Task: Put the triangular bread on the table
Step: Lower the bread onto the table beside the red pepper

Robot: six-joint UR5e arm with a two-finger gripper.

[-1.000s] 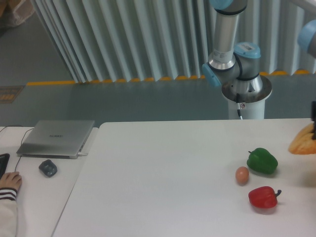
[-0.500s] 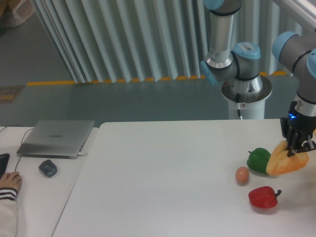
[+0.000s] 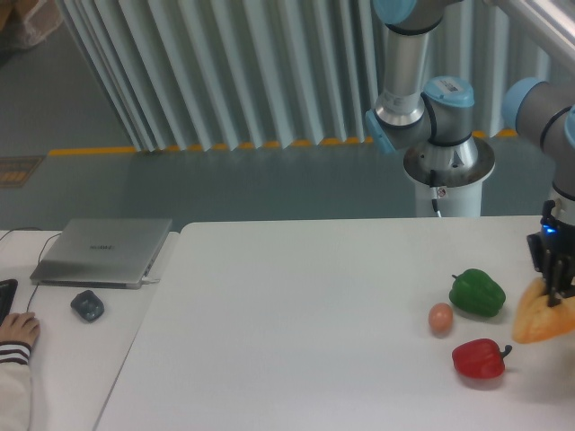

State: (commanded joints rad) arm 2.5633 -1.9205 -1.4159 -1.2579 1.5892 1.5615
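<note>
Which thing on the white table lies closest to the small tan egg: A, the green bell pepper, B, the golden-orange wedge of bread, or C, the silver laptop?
A: the green bell pepper sits just right of the small tan egg, while the golden-orange wedge of bread hangs in the gripper at the far right edge and the silver laptop lies on the adjoining desk far left.

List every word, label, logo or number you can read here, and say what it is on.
Laptop: a small mark in the middle of the lid, too blurred to read.
Robot base: a small red-and-white sticker at the cable, too small to read.
Nothing else shows text; none is readable.
</note>
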